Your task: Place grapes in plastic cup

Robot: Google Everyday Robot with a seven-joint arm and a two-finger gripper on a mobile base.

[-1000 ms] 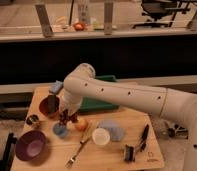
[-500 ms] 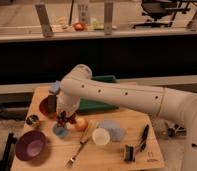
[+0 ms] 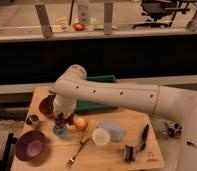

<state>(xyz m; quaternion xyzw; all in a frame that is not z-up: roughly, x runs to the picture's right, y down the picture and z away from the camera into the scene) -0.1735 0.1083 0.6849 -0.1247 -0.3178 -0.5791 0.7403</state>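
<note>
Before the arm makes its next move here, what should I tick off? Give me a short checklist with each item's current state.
1. Gripper above the plastic cup: ok, it hangs right over it.
2. Grapes at the gripper, over the cup: ok, a dark bunch shows there.
3. Grapes fully inside the cup: not yet.
4. Cup upright: ok.
5. Orange fruit clear of the cup: ok, beside it, apart.
6. White cup out of the way: ok.
</note>
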